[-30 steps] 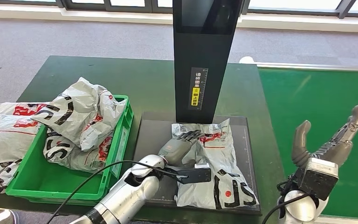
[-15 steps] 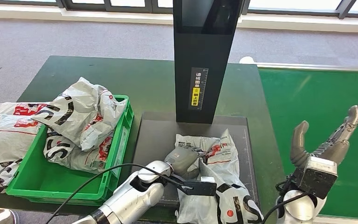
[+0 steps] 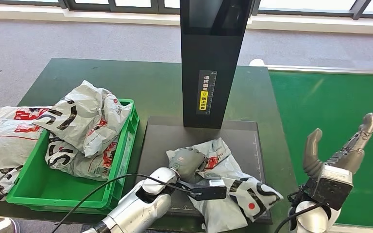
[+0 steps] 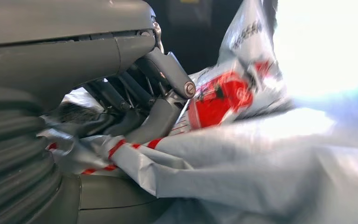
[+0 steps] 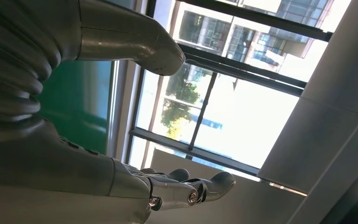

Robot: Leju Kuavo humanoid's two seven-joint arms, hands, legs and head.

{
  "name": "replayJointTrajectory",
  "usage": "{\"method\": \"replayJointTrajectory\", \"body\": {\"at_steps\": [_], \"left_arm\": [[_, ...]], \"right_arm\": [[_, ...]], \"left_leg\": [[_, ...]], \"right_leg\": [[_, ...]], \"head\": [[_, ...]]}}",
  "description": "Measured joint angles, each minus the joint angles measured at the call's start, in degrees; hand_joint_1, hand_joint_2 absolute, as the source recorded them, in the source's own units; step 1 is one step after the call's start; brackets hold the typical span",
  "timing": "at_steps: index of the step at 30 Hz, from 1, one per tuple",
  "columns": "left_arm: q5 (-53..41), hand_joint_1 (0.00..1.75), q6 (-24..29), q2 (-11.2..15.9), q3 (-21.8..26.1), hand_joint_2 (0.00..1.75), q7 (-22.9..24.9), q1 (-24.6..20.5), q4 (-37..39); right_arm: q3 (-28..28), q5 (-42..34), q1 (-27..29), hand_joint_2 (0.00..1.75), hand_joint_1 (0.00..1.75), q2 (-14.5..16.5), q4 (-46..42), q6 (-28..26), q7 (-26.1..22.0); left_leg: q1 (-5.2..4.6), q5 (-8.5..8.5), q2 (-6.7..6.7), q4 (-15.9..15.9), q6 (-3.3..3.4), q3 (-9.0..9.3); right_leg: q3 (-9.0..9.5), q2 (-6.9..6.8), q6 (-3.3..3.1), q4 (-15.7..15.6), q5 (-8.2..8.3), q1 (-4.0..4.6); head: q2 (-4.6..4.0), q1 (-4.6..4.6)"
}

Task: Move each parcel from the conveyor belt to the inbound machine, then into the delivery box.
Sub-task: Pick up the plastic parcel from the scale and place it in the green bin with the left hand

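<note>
The left hand (image 3: 187,162) is gripping the grey parcel (image 3: 233,187), which is lying crumpled on the inbound machine (image 3: 160,141), trailing from the hand toward the platform's near right corner. The right hand (image 3: 342,150) is hovering beside the machine, fingers spread wide, holding nothing.

We see the left hand (image 3: 187,162) covering part of the grey parcel (image 3: 233,189) it grips. The inbound machine (image 3: 211,58) column runs off the top edge. Far left, a parcel pile (image 3: 2,145) is cut off, partly hidden by the green delivery box (image 3: 53,189).
</note>
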Motion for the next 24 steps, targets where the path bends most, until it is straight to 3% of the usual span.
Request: {"method": "replayJointTrajectory", "body": {"at_steps": [3, 8, 16, 24], "left_arm": [[-0.4, 1.75, 2.7, 0.5, 1.4, 1.75, 0.5, 1.1, -3.7], [-0.3, 1.75, 13.7, 1.1, 5.8, 1.75, 0.7, 2.9, -10.0], [1.8, 1.75, 22.5, 1.5, 11.4, 1.75, 1.1, 4.7, -15.4], [4.3, 1.75, 32.8, 2.2, 21.5, 1.75, 1.0, 7.5, -23.2]], "right_arm": [[-0.2, 0.0, 0.8, 1.75, 0.0, 0.4, -1.0, 0.5, 0.0], [-0.7, 0.0, 1.2, 1.75, 0.0, 0.8, -1.6, 0.5, 0.0], [-0.9, -0.5, 1.5, 1.75, 0.0, 0.9, -1.4, -0.2, -0.2], [-0.9, -1.7, 2.9, 1.75, 0.0, 1.0, -2.1, -1.8, -1.0]], "left_leg": [[0.0, 0.0, 0.0, 0.0, 0.0, -0.01], [0.0, 0.0, 0.02, 0.0, 0.0, -0.04], [0.0, 0.0, 0.03, 0.0, 0.0, -0.04], [0.02, 0.0, 0.02, 0.0, -0.01, -0.05]], "right_leg": [[-0.01, 0.0, 0.0, 0.0, 0.0, 0.0], [-0.05, 0.0, 0.0, 0.0, 0.0, 0.0], [-0.04, 0.0, 0.0, 0.0, 0.0, 0.0], [-0.06, 0.0, -0.02, 0.0, -0.02, 0.02]], "head": [[0.0, 0.01], [-0.01, 0.0], [-0.01, 0.01], [0.0, -0.01]]}}
